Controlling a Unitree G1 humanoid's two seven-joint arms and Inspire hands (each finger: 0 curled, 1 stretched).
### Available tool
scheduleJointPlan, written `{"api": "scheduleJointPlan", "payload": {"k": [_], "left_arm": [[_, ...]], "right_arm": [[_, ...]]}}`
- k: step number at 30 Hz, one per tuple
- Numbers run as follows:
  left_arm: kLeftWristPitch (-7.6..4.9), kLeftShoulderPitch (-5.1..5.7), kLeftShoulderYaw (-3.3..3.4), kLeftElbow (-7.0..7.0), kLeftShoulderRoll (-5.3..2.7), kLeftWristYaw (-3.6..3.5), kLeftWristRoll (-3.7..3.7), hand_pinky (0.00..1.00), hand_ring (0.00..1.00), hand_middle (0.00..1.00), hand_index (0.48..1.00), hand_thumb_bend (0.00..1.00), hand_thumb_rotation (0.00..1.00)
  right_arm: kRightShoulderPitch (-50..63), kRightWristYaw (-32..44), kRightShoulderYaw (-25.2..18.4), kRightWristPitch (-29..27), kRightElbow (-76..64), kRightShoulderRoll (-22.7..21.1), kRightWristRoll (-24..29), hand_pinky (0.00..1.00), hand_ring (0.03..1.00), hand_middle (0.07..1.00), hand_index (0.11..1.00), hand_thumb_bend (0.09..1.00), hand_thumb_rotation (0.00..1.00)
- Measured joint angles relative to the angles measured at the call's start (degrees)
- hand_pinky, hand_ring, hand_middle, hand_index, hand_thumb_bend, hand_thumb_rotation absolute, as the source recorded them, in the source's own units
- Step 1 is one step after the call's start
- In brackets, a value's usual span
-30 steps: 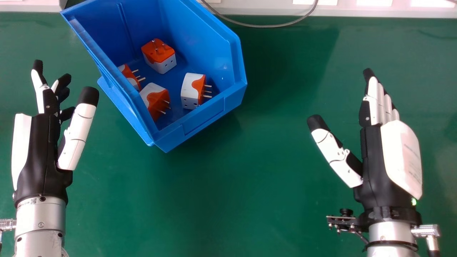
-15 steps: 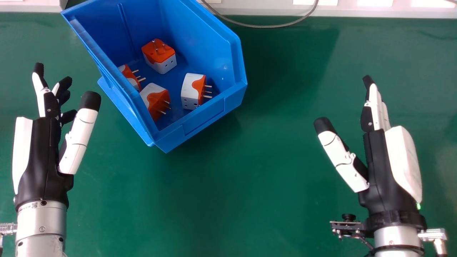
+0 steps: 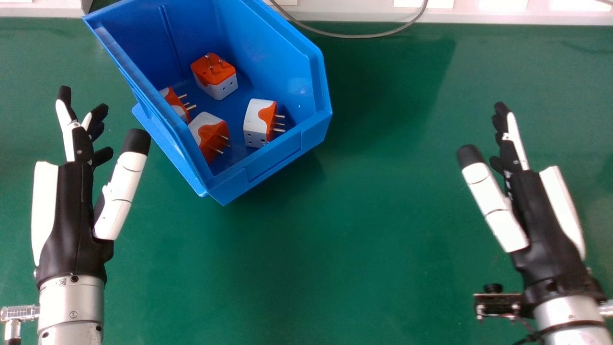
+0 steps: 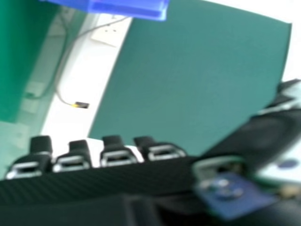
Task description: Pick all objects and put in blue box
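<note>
In the head view the blue box [image 3: 282, 160] holds several orange and white plug adapters, among them one at the back [image 3: 218, 82], one at the right [image 3: 257, 122] and one near the front corner [image 3: 210, 134]. My left hand [image 3: 72, 211] is open over the table, left of the box. Well to the box's right is my right hand [image 3: 536, 215], open with nothing in it. In the right hand view, my right hand [image 4: 94, 176] has its fingers extended, and part of the blue box [image 4: 127, 7] shows.
The green table [image 3: 335, 268] lies under everything. A grey cable [image 3: 354, 36] loops onto its back edge beside a pale strip [image 3: 479, 14]. In the right hand view a socket [image 4: 109, 34] is set in a white strip.
My right hand has moved to the right and turned, bringing its thumb nearer its fingers in the head view. My left hand has shifted slightly right and back toward me. The adapters have stayed put.
</note>
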Motion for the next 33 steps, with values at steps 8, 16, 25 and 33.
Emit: {"api": "scheduleJointPlan", "payload": {"k": [8,16,25,33], "left_arm": [[-2.32,1.48,0.43,1.93,0.33,0.18,-0.13,0.86,0.94,0.94,0.946,0.7,1.0],[-3.39,2.95,2.18,2.68,0.64,0.01,-0.96,0.86,0.94,0.94,0.943,0.72,1.0],[-3.21,3.28,2.14,2.67,0.58,-0.59,-1.24,0.86,0.94,0.94,0.944,0.77,1.0],[-3.15,2.74,1.83,3.31,0.58,-1.31,-1.46,0.85,0.94,0.94,0.945,0.7,1.0]], "right_arm": [[2.12,4.85,-1.44,3.67,-3.56,-2.68,0.8,0.99,1.0,1.0,1.0,0.367,1.0],[3.29,6.91,-0.22,1.76,-2.77,-3.9,0.18,1.0,1.0,1.0,1.0,0.368,1.0],[2.36,6.81,-0.35,-1.77,1.18,-3.65,0.94,0.98,1.0,1.0,1.0,0.361,1.0],[-0.41,6.71,-1.79,-5.24,4.25,-3.95,1.11,0.95,1.0,1.0,1.0,0.364,1.0]]}}
